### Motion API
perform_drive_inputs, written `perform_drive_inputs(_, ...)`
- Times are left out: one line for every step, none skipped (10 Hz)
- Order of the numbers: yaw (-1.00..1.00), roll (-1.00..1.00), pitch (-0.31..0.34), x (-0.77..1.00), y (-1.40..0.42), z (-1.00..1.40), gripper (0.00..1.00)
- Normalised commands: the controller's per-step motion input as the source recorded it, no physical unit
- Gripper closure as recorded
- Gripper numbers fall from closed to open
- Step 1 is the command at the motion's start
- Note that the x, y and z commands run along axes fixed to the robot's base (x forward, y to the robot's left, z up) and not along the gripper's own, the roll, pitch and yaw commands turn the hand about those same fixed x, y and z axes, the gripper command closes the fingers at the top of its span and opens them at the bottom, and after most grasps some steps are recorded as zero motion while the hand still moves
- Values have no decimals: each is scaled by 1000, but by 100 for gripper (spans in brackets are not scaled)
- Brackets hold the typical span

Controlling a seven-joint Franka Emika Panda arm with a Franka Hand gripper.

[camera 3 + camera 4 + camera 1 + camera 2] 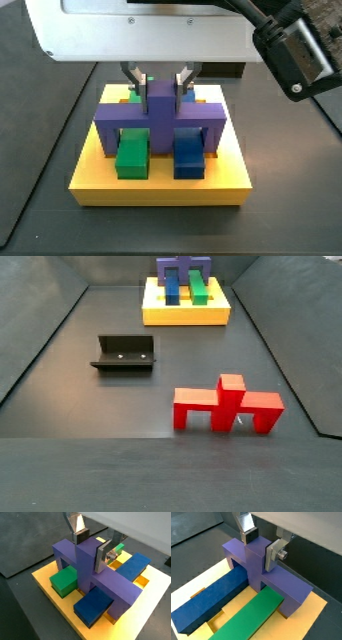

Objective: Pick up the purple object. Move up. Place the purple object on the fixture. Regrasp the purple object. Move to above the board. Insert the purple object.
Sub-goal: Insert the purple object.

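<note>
The purple object stands on the yellow board, its legs straddling the green bar and the blue bar, its stem upright. My gripper is right above it, its two silver fingers pressed on either side of the stem's top. Both wrist views show this; in the second one the gripper grips the purple object the same way. In a side view the gripper holds the purple object over the board. The black fixture stands empty.
A red piece of similar shape stands on the dark floor near the front, right of the fixture. The board sits at the far end, between sloping dark walls.
</note>
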Motion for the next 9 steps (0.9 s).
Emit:
perform_drive_inputs(-49,-33,0,123,-60,-117,100)
perform_drive_inputs(-89,-40,0,94,-54,-74,100)
perform_drive_inputs(-131,-16,0,146,-103,-57,100)
perform_drive_inputs(-157,-3,0,109,-66,-77,100)
perform_drive_inputs(-191,0,0,57,-6,-109,100)
perform_drive_inputs(-177,0,0,40,0,-143,100)
perform_drive_inputs(-49,0,0,-49,86,-66,100)
perform_drive_inputs(0,0,-16,-200,140,-11,100)
perform_drive_inputs(94,0,-29,-169,86,0,100)
